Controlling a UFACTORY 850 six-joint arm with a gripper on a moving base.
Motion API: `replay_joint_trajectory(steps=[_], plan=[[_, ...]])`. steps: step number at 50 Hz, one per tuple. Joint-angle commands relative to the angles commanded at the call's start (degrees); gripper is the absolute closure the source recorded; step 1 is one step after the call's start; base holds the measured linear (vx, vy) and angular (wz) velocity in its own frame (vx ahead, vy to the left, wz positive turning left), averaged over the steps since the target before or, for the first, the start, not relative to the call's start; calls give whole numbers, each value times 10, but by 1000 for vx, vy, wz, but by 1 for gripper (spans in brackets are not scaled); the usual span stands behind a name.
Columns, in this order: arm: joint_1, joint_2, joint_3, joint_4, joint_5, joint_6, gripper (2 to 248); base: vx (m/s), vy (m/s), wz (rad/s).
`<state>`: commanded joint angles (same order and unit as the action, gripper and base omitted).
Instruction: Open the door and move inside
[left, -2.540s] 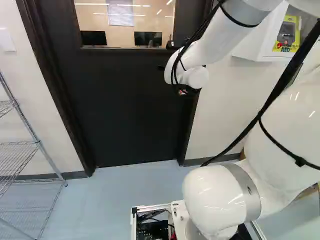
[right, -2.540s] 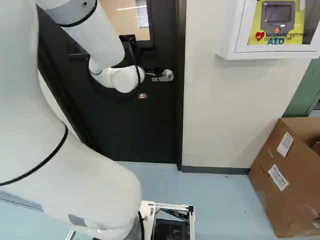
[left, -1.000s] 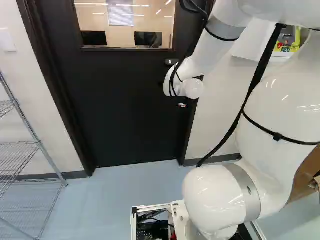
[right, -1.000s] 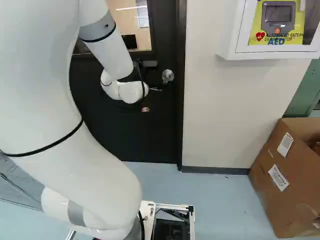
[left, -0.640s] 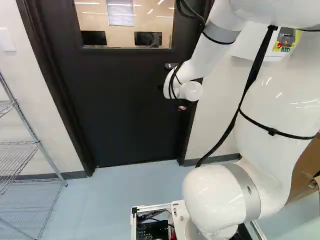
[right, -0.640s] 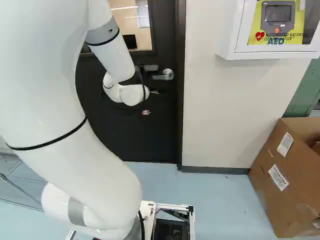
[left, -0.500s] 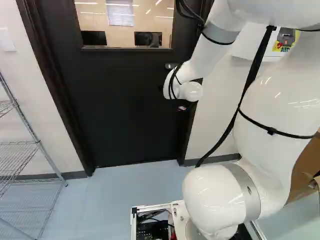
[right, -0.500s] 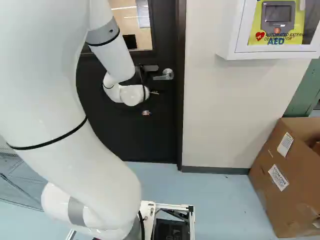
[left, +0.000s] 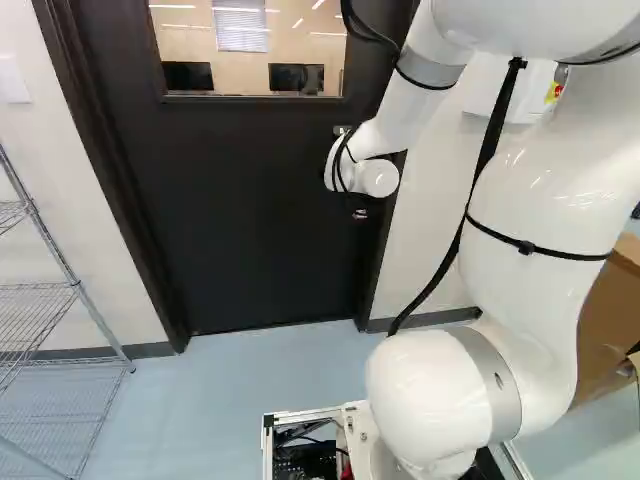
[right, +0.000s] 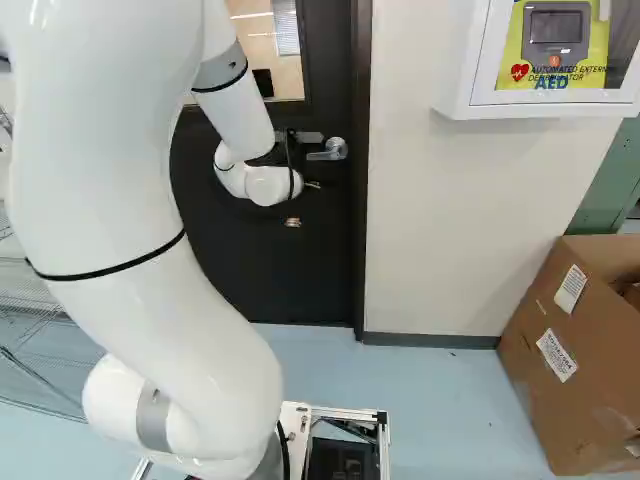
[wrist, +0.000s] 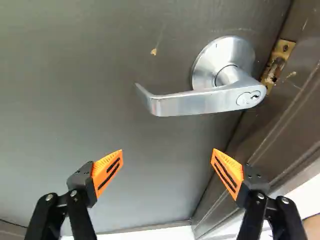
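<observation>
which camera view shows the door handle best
The wrist view: it shows the whole lever handle, its round plate and keyhole, close up ahead of the open gripper. The right base view shows it small, just beside the arm. In the left base view I cannot make it out behind the arm.

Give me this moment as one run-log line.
door: looks closed | lever handle: ungripped, ahead of end effector | end effector: open | next: probably grip handle
</observation>
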<state>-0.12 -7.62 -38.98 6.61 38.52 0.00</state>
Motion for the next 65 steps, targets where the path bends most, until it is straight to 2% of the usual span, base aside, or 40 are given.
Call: replay_joint_trajectory(steps=[29,65], plan=[[0,-62,-70,82,-49,0,3,0,0,0],[0,-141,-164,87,-53,0,3,0,0,0]])
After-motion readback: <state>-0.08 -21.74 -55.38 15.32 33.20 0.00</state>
